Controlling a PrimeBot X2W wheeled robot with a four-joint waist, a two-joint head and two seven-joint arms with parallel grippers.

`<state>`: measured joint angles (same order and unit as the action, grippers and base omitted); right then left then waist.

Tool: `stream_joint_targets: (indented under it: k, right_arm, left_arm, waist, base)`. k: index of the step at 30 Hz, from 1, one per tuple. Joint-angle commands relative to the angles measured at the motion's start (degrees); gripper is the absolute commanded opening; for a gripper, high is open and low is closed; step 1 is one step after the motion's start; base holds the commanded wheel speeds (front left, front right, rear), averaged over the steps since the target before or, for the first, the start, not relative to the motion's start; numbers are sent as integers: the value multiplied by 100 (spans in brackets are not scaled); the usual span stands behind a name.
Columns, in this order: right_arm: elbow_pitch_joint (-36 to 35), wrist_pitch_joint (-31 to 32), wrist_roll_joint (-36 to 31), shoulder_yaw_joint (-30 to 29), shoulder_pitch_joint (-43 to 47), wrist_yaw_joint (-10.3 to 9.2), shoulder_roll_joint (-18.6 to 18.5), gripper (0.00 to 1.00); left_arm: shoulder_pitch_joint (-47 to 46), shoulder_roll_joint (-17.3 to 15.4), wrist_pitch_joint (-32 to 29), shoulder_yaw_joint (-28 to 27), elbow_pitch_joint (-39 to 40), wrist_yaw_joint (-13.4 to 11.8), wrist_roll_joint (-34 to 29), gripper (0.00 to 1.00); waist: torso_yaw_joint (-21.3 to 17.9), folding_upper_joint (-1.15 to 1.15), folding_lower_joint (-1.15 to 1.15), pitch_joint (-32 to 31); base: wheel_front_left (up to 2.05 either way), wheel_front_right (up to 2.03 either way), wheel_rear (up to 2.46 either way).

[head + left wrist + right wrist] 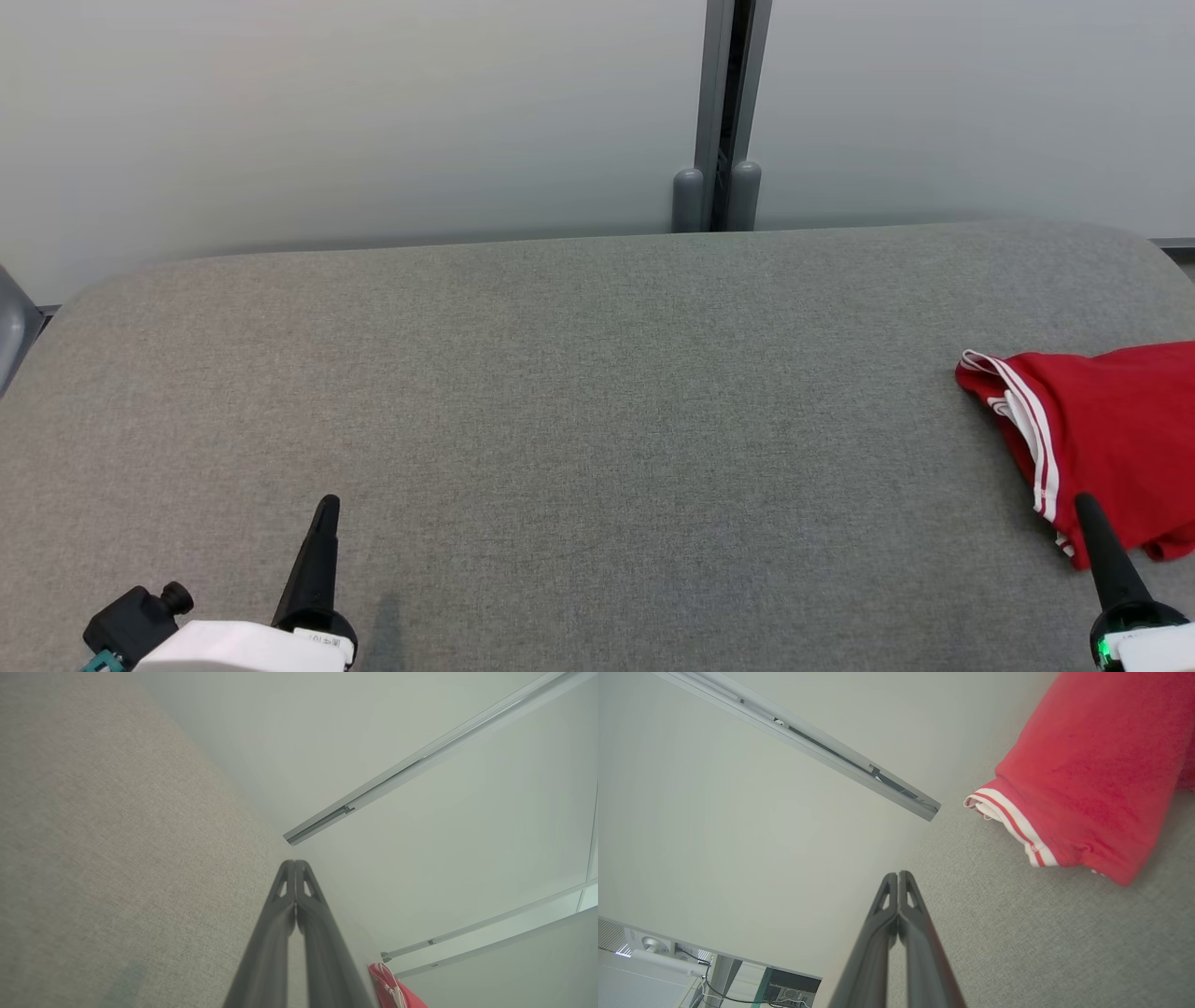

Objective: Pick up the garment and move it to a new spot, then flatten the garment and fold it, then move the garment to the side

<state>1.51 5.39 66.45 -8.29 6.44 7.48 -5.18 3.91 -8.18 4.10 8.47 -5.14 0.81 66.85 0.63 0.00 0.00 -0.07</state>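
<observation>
Garment (1102, 439) of red cloth is found at the far right of the grey fabric-covered table (560, 373), partly cut off by the right edge of the head view. It is bunched rather than spread flat, and a white-striped trim (1032, 439) is seen running along its left border, where the cloth is folded over on itself. The rest of the table surface is seen as plain grey weave.

The left gripper (327, 509) is seen at the lower left of the head view, well apart from the garment, with its two dark fingers pressed together into a single point and nothing pinched between them. In the left wrist view the same fingers (280, 933) are shown meeting along their length above the table, and a small corner of the red cloth is caught at the bottom right.

The right gripper (1088, 509) is placed at the lower right, just beside the near edge of the garment, against which its tip is outlined in the head view. Its fingers are likewise pressed together and nothing is held. In the right wrist view the closed fingertips (906, 891) are seen over bare grey fabric, and the garment (1087, 774) lies apart from them, up and to the right, with its striped cuff turned toward the gripper.

Behind the table, pale wall panels (327, 112) are divided by a grey upright post (724, 112).
</observation>
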Motion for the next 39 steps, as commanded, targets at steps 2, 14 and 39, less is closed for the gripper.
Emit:
stream_joint_targets:
  k: [2, 14, 39]
  right_arm:
    - [-56, 63, 237, -57, 1, 2, -12, 0]
    - [-50, 226, 898, -201, 39, 2, 14, 0]
    - [-34, 523, 2062, -471, 82, 2, 79, 0]
  left_arm:
    - [-100, 3, -21, -63, 71, 70, 194, 0]
    - [-95, 121, -92, -138, 86, 221, 780, 0]
    - [-85, 343, -211, -281, 116, 492, 1824, 0]
  waist:
    - [-3, 0, 0, 1]
    - [-15, 0, 0, 4]
    - [-40, 0, 0, 11]
  base:
    - [0, 0, 0]
    - [0, 0, 0]
    - [0, 0, 0]
